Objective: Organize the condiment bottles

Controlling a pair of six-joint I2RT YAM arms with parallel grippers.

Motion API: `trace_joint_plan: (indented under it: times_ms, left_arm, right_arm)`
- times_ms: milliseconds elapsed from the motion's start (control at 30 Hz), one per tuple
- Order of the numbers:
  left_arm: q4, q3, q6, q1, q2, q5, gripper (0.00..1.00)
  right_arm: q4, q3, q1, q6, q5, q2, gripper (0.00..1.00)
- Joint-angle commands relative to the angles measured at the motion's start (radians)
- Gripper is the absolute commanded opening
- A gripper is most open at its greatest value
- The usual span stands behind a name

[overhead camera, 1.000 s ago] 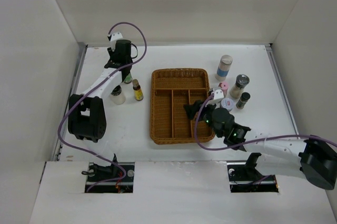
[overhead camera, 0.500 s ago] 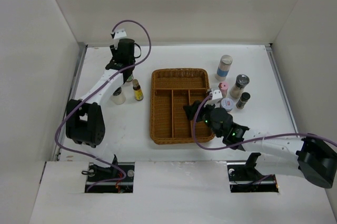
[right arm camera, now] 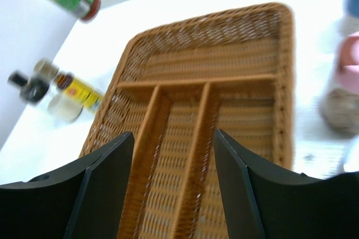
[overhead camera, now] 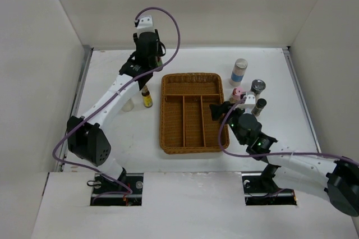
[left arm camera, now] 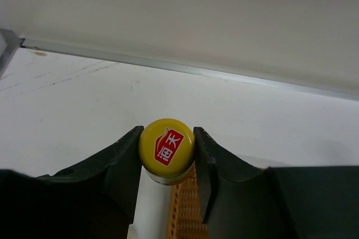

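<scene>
The green-labelled bottle (left arm camera: 166,148), with a smooth round yellow cap, is pinched at the cap between the two black fingers of the left end effector (left arm camera: 166,154). It is held in the air over the far left corner of the woven wicker tray (overhead camera: 193,76). The right end effector (right arm camera: 172,135) hangs wide apart, holding nothing, above the tray's long dividers. A pink-lidded jar (overhead camera: 238,92) stands on the white tabletop (overhead camera: 269,138) just right of the tray.

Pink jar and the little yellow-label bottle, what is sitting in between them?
The brown wicker tray lies between the pink-lidded jar and the yellow-labelled bottle. Nothing else stands on that stretch. The top external view shows this best.
</scene>
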Motion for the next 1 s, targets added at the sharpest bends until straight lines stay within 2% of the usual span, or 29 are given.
trace_joint_plan:
  times_ms: [0,167,433,967]
  left_arm:
    - [0.126,0.064,0.002,-0.055,-0.039,0.016,0.16]
    - [0.187,0.057,-0.003,-0.117,0.038,0.018,0.16]
    - [0.257,0.054,-0.007,-0.151,0.155,0.047,0.16]
    - [0.316,-0.132,-0.041,-0.167,0.161,0.022,0.19]
  right_arm:
    - [0.017,-0.01,-0.038,0.048,0.015,-0.02,0.65]
    - [0.007,0.003,-0.043,0.053,0.007,0.006,0.65]
    - [0.015,-0.007,-0.048,0.053,0.004,-0.007,0.65]
    - [0.006,0.006,-0.057,0.056,-0.008,0.024,0.65]
